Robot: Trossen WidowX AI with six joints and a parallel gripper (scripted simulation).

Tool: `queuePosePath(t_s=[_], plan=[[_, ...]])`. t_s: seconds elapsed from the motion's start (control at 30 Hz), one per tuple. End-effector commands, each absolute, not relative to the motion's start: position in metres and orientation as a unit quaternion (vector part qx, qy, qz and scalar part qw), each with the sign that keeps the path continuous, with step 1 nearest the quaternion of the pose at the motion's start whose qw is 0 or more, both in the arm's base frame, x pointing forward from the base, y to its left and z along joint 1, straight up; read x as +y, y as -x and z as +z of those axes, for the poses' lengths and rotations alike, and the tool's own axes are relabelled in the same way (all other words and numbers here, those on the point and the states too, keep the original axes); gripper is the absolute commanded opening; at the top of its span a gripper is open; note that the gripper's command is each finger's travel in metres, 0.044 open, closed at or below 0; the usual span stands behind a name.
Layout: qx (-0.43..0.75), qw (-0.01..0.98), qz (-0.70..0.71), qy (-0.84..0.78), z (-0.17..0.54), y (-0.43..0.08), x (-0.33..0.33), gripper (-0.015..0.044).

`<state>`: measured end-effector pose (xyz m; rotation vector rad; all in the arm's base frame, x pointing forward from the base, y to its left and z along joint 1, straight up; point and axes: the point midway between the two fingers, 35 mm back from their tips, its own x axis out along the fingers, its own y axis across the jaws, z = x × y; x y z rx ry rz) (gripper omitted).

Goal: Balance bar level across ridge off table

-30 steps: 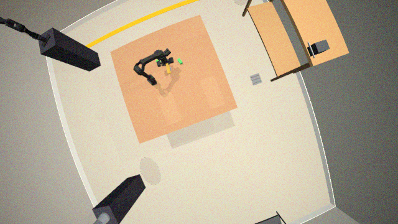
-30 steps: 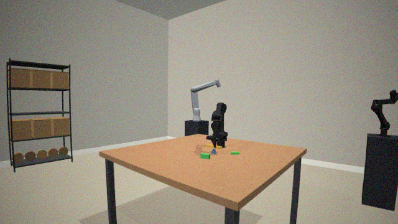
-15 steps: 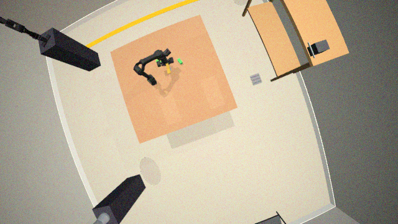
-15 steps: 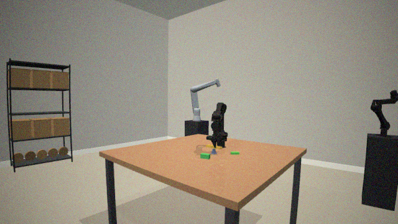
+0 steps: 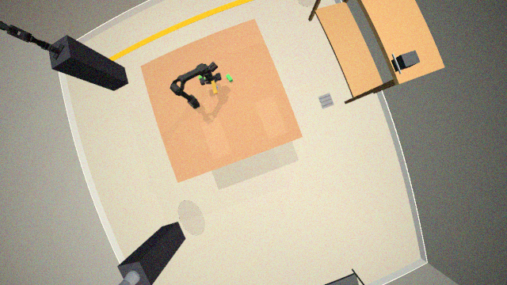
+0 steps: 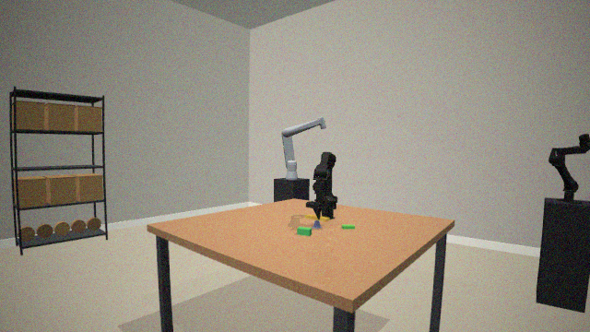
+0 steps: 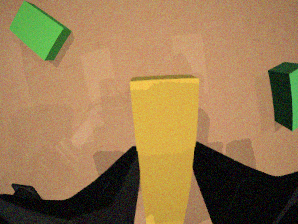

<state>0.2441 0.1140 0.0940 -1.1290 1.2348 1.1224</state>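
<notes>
Claw point(image 5: 211, 80) point(image 6: 322, 216) point(image 7: 164, 149) clamped on bar point(image 5: 215, 88) point(image 6: 325, 219) point(image 7: 165, 117), near ridge point(image 6: 317, 225) at the bench point(image 5: 238, 119) point(image 6: 286, 249) point(image 7: 105, 120). Can't tell if bar touches ridge. One green block point(image 5: 229, 77) point(image 6: 304, 231) stands well apart from another.

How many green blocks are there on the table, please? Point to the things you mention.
2: one green block point(image 5: 230, 77) point(image 7: 37, 31) point(image 6: 304, 231) out in the open, the other point(image 5: 200, 77) point(image 7: 295, 95) point(image 6: 348, 227) partly under the arm from above.

I count two green blocks point(image 5: 230, 77) point(image 6: 304, 231) point(image 7: 37, 31), one yellow bar point(image 5: 215, 87) point(image 7: 164, 125), one blue ridge point(image 6: 317, 225), three robot arms point(image 6: 326, 180), all around mid-frame or right
</notes>
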Motion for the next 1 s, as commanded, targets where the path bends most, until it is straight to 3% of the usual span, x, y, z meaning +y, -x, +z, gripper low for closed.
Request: queuePosePath(t_s=[0.0,0.97], plan=[[0.519,0.535,0.469,0.474,0.0936,-0.2445,0.1136,0.0],[0.519,0.535,0.469,0.474,0.0912,-0.2446,0.1136,0.0]])
